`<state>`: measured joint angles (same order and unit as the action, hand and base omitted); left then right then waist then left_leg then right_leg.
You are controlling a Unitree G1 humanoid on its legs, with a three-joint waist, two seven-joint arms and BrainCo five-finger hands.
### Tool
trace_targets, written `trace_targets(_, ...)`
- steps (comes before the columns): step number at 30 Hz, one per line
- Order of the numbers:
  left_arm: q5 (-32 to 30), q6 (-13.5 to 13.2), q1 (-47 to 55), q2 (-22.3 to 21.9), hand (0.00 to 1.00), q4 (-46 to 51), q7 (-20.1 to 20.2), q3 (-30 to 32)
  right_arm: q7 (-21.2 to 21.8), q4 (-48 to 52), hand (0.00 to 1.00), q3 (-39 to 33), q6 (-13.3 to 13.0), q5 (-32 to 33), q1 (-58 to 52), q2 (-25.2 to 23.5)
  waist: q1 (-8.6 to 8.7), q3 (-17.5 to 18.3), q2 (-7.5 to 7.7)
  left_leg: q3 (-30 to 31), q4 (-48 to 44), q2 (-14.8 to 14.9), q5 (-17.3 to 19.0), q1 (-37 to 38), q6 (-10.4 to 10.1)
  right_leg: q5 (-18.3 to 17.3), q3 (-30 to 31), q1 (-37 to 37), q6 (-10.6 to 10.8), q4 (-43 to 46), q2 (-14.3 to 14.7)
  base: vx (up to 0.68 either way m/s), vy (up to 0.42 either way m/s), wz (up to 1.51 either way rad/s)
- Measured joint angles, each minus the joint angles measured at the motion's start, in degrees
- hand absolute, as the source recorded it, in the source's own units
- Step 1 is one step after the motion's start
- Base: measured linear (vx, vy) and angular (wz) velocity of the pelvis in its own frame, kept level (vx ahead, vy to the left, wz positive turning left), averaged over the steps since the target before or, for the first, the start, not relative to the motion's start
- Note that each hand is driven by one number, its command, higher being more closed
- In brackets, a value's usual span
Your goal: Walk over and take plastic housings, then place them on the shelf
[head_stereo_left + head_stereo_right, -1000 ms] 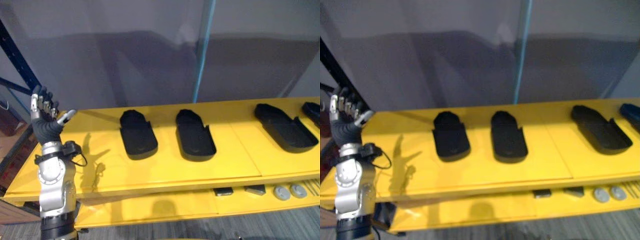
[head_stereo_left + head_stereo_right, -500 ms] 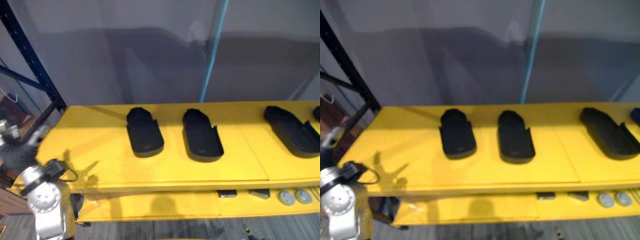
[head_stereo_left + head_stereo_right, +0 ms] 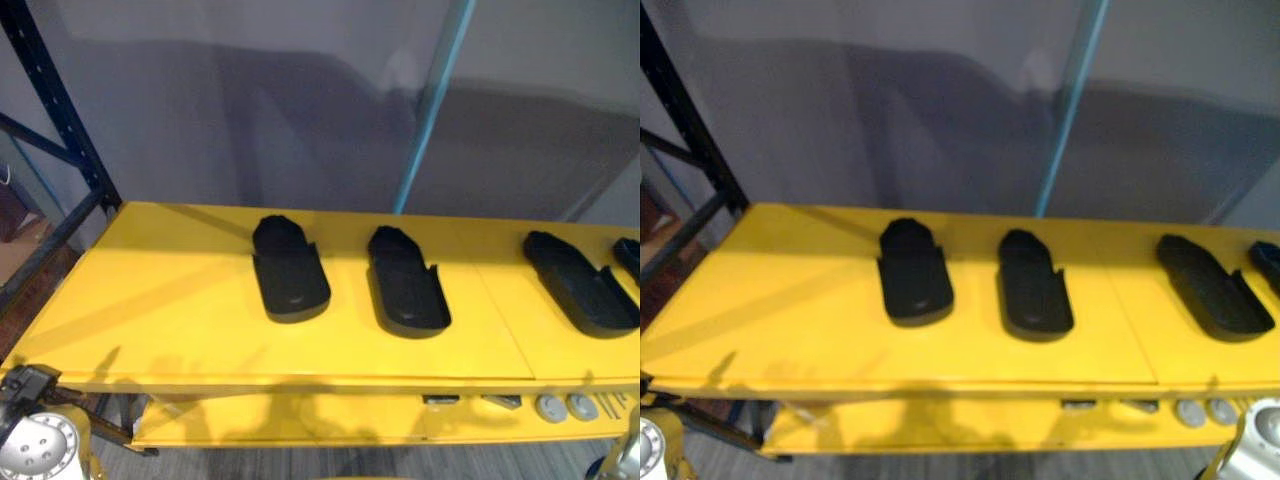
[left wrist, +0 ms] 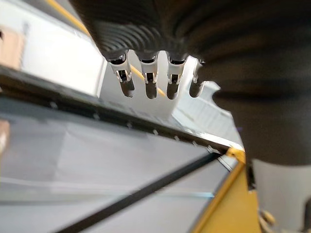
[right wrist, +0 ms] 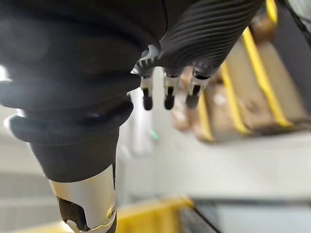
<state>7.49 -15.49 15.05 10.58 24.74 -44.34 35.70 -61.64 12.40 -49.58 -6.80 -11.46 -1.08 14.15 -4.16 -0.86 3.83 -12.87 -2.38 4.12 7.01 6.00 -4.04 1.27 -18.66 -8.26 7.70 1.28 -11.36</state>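
Both your hands are empty. The left hand [image 4: 149, 80] is raised with its fingers loose and straight, gripping nothing, and the right hand [image 5: 167, 94] is just as slack.

The black moulded plastic housings lie on the yellow metal shelf top [image 3: 170, 300], all along its middle band. The left housing [image 3: 289, 270] and the second housing [image 3: 407, 283] sit near each other towards the centre. A third housing [image 3: 580, 283] lies near the right end. A fourth housing [image 3: 630, 256] is cut off at the right edge of the view. Below the front edge, a lower yellow shelf [image 3: 330, 418] carries two small grey round discs [image 3: 563, 407] at its right end.

My reading is that you are at the approach, with no grasp begun.

- Your hands are high, above the front edge. If you lower a hand too close, it may catch that edge and jolt the shelf.
- The two centre housings lie close together. A wide reach for one may push the other backwards or turn it.
- These shells look shallow and smooth. A pinch on one thin wall may slip, so take hold across the body.
- The dark blue rack upright [image 3: 55, 110] stands at the back left corner. Keep your left elbow away from it.
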Motion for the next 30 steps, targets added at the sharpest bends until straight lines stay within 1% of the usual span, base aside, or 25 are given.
trace_targets(1, -0.2, 0.7, 0.0, 0.0, 0.0, -0.7, -0.4, 0.1, 0.0, 1.9, 0.0, 0.4, 0.0, -1.1, 0.0, 0.1, 0.0, 0.0, -0.16, 0.0, 0.0, 0.0, 0.0, 0.0, 0.0, 0.0, 0.0, 0.0, 0.0, 0.0, 0.0, 0.0, 0.0, 0.0)
trace_targets(2, -0.2, 1.9, 0.0, -0.1, 0.0, -2.0, -0.6, 0.4, 0.2, 4.8, 0.0, 1.0, -0.4, -2.4, 0.0, 0.4, 0.05, -0.3, -0.76, 0.0, 0.0, 0.0, 0.0, 0.0, 0.0, 0.0, 0.0, 0.0, 0.0, 0.0, 0.0, 0.0, 0.0, 0.0)
trace_targets(4, -0.1, 3.5, 0.1, -1.8, 0.0, -6.0, -0.7, 2.2, 2.3, 10.7, 0.0, 2.6, -4.4, -3.0, 0.0, 1.4, 0.42, -0.5, -1.65, 0.0, 0.2, -0.1, 0.1, 0.0, 0.0, 0.0, 0.0, 0.0, 0.0, 0.0, -0.1, 0.0, 0.0, 0.0)
trace_targets(5, -0.2, 3.6, 0.1, -2.5, 0.0, -7.1, -1.1, 2.7, 3.2, 11.7, 0.0, 3.0, -5.5, -2.9, 0.0, 1.6, 0.45, -0.5, -1.88, 0.0, 0.2, -0.2, 0.1, 0.0, 0.0, 0.0, 0.0, 0.0, 0.0, 0.0, -0.2, 0.0, 0.0, 0.0)
trace_targets(6, -1.4, 3.9, 0.4, -3.9, 0.0, -9.9, -2.3, 3.5, 5.9, 13.1, 0.0, 4.4, -8.5, -1.7, 0.1, 1.9, 0.44, -0.3, -2.2, 0.1, 0.4, -0.3, 0.1, -0.1, 0.0, 0.0, -0.1, 0.0, 0.0, -0.1, -0.2, 0.0, 0.0, 0.0)
trace_targets(7, -1.8, 3.9, 0.7, -4.9, 0.0, -12.3, -3.1, 4.2, 8.2, 14.0, 0.0, 6.0, -10.8, 0.4, 0.2, 2.0, 0.44, -0.2, -2.39, 0.2, 0.5, -0.3, 0.1, -0.1, 0.0, 0.0, -0.2, -0.1, 0.0, -0.3, -0.3, -0.01, -0.005, 0.03)
trace_targets(8, -1.9, 3.9, 0.9, -5.5, 0.0, -14.9, -4.2, 4.5, 11.4, 14.6, 0.0, 8.1, -13.2, 3.0, 0.4, 2.0, 0.43, -0.2, -2.45, 0.4, 0.6, -0.4, 0.1, -0.1, 0.0, -0.1, -0.3, -0.2, 0.0, -0.5, -0.3, -0.01, -0.004, 0.09)
trace_targets(9, -2.0, 3.8, 1.2, -5.9, 0.0, -18.4, -5.1, 4.7, 16.5, 14.7, 0.0, 10.9, -15.7, 6.6, 0.9, 2.0, 0.44, -0.2, -2.33, 1.0, 0.8, -0.7, 0.0, -0.1, 0.0, -0.1, -0.6, -0.7, 0.0, -1.1, -0.4, -0.01, -0.012, 0.19)
trace_targets(10, -2.0, 3.4, 1.3, -6.8, 0.0, -21.6, -5.7, 4.9, 21.2, 14.8, 0.0, 14.1, -17.4, 10.3, 1.8, 2.2, 0.34, -0.3, -2.28, 1.4, 1.1, -0.9, -0.1, -0.2, -0.1, -0.1, -1.5, -0.9, 0.0, -1.3, -0.5, -0.01, -0.013, 0.21)
trace_targets(11, -2.0, 3.2, 1.4, -7.2, 0.0, -23.2, -6.1, 4.9, 23.4, 14.7, 0.0, 15.9, -17.9, 12.2, 2.5, 2.3, 0.25, -0.2, -2.26, 1.5, 1.3, -1.0, -0.3, -0.2, -0.2, -0.1, -1.8, -1.0, 0.0, -1.3, -0.6, -0.02, -0.018, 0.2)
trace_targets(12, -1.9, 2.4, 1.5, -7.8, 0.0, -27.4, -6.5, 5.2, 28.8, 14.6, 0.0, 19.5, -18.4, 16.4, 4.2, 2.6, -0.02, -0.2, -2.26, 1.8, 1.8, -1.2, -0.6, -0.2, -0.1, -0.2, -1.9, -0.9, 0.1, -1.3, -0.6, -0.01, -0.017, 0.13)
trace_targets(13, -1.9, 1.7, 1.7, -8.3, 0.0, -29.7, -6.6, 5.8, 31.1, 14.3, 0.0, 21.3, -18.5, 18.0, 5.3, 2.9, -0.01, -0.2, -2.23, 2.3, 2.1, -1.3, -0.9, -0.3, -0.1, -0.2, -2.0, -0.9, 0.2, -1.3, -0.6, 0.0, -0.019, 0.25)
trace_targets(15, -1.1, -1.2, 1.8, -9.9, 0.0, -39.0, -6.8, 6.8, 38.3, 11.4, 0.0, 28.0, -18.2, 22.7, 10.3, 4.2, 0.12, -0.3, -1.93, 4.0, 2.3, -1.9, -1.7, -1.3, 0.4, -0.3, -3.7, -0.9, 0.2, -1.3, -0.8, 0.01, -0.007, 0.36)
trace_targets(16, -1.0, -1.7, 1.8, -10.2, 0.0, -41.2, -6.9, 6.8, 39.9, 10.0, 0.0, 29.7, -17.9, 23.6, 11.9, 4.3, 0.04, -0.3, -1.8, 4.4, 2.3, -1.9, -1.9, -1.4, 0.5, -0.3, -3.8, -0.9, 0.2, -1.3, -0.9, 0.01, 0.001, 0.32)
trace_targets(18, -0.6, -3.6, 1.7, -11.2, 0.0, -50.0, -7.1, 7.0, 45.6, 4.5, 0.0, 35.3, -15.4, 26.4, 17.3, 4.3, -0.55, 0.1, -1.03, 5.7, 2.3, -2.0, -2.5, -2.0, 0.5, -0.3, -5.0, -0.8, 0.2, -1.3, -0.8, 0.03, -0.003, 0.27)
trace_targets(19, -0.5, -3.7, 1.7, -11.3, 0.0, -52.2, -7.2, 7.0, 46.9, 3.2, 0.0, 36.5, -14.8, 27.1, 18.4, 4.3, -0.71, 0.2, -0.86, 6.1, 2.2, -2.0, -2.5, -2.1, 0.5, -0.2, -5.0, -0.8, 0.2, -1.3, -0.8, 0.04, 0.01, 0.25)
trace_targets(20, 0.6, -4.4, 1.7, -11.3, 0.0, -57.1, -7.2, 7.1, 49.5, 0.3, 0.0, 39.6, -13.4, 28.6, 21.1, 4.3, -1.53, 0.2, -0.46, 6.5, 2.1, -2.0, -2.5, -2.2, 0.6, -0.2, -5.0, -0.9, 0.2, -1.2, -0.8, 0.03, 0.013, 0.18)
trace_targets(21, 1.3, -4.6, 1.8, -11.3, 0.0, -58.8, -7.1, 7.4, 50.7, -0.8, 0.0, 40.7, -12.5, 29.5, 22.2, 4.3, -1.73, 0.2, -0.33, 6.7, 2.0, -2.0, -2.5, -2.2, 0.6, -0.2, -5.0, -1.0, 0.2, -1.2, -0.8, 0.04, 0.017, 0.24)
trace_targets(22, 2.2, -4.9, 1.6, -11.5, 0.0, -62.4, -6.8, 9.0, 52.9, -3.3, 0.0, 42.8, -10.9, 31.7, 24.6, 4.3, -1.85, 0.2, -0.15, 7.5, 1.8, -2.2, -2.6, -2.3, 0.6, -0.3, -5.1, -1.4, 0.2, -1.2, -0.8, 0.03, 0.007, 0.21)
trace_targets(24, 4.6, -5.7, 1.5, -11.4, 0.0, -67.1, -6.2, 10.1, 54.7, -6.8, 0.0, 45.6, -9.3, 33.5, 27.9, 4.3, -2.12, -0.1, 0.17, 8.0, 1.7, -2.2, -2.6, -2.3, 0.6, -0.3, -5.1, -1.8, 0.2, -1.2, -0.7, 0.02, 0.001, 0.17)
trace_targets(26, 7.3, -5.8, 0.6, -11.4, 0.0, -71.7, -5.5, 11.5, 55.9, -9.5, 0.0, 48.0, -8.0, 34.6, 30.6, 4.2, -2.98, -0.5, 0.43, 8.4, 1.5, -2.2, -2.6, -2.4, 0.6, -0.5, -5.1, -1.8, -0.3, -1.2, -0.7, -0.01, -0.012, 0.12)
trace_targets(28, 10.2, -5.7, -0.5, -11.7, 0.0, -75.3, -3.3, 11.8, 56.7, -11.9, 0.0, 49.9, -7.1, 35.4, 33.0, 3.3, -3.11, -1.2, 0.67, 9.6, 0.7, -2.2, -2.6, -3.4, 0.6, -0.8, -5.1, -1.9, -0.7, -1.2, -0.6, -0.04, -0.024, 0.22)
trace_targets(30, 13.2, -5.5, -0.7, -12.3, 0.0, -77.6, 0.6, 11.9, 56.9, -14.2, 0.0, 52.2, -6.2, 35.3, 34.1, 1.5, -3.45, -1.6, 0.72, 9.8, 0.2, -2.1, -2.6, -3.8, 0.6, -1.0, -5.1, -1.8, -1.0, -1.2, -0.3, -0.05, -0.018, 0.08)
